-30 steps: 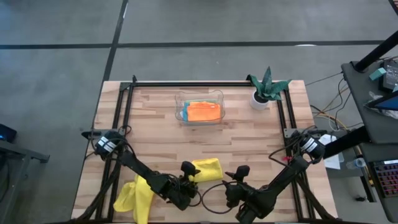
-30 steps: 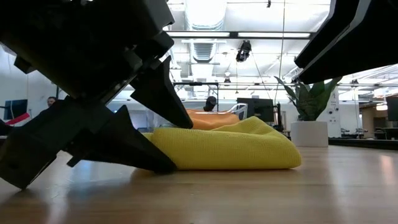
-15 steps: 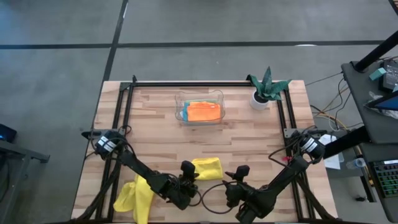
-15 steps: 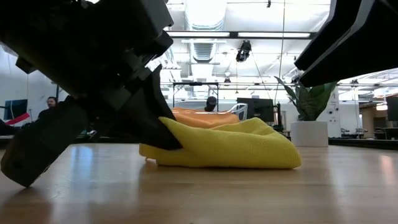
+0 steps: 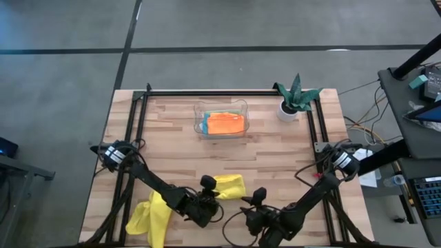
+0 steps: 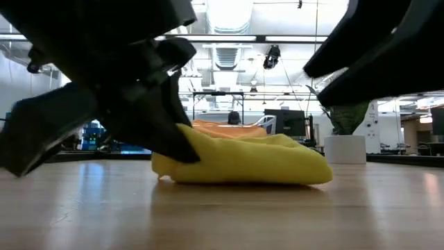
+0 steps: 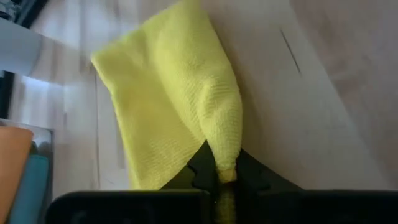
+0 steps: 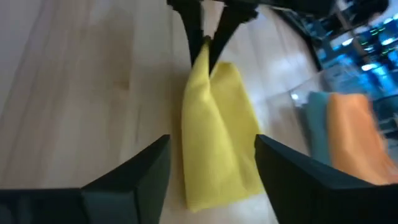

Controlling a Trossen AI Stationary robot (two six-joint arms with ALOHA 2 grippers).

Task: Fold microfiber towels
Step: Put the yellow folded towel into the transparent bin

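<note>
A folded yellow towel [image 5: 230, 187] lies near the table's front edge, one corner pinched in the closed left gripper [image 5: 209, 200] — its fold looks unfinished. The right gripper [image 8: 211, 163] hovers just beside it, fingers spread and empty. Orange and turquoise towels [image 5: 224, 123] already sit in the clear tray [image 5: 222, 105]; another yellow towel [image 5: 150, 219] lies crumpled at the front left, not yet folded.

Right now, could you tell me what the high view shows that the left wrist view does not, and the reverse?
Only the high view shows the second yellow towel crumpled near the table's front left, the plant, and the right claw, open beside the folded towel. Only the left wrist view shows the left claw shut on a corner of the folded yellow towel, pinching it into a ridge. Both show that towel on the table, and the tray holding orange and turquoise cloths.
</note>
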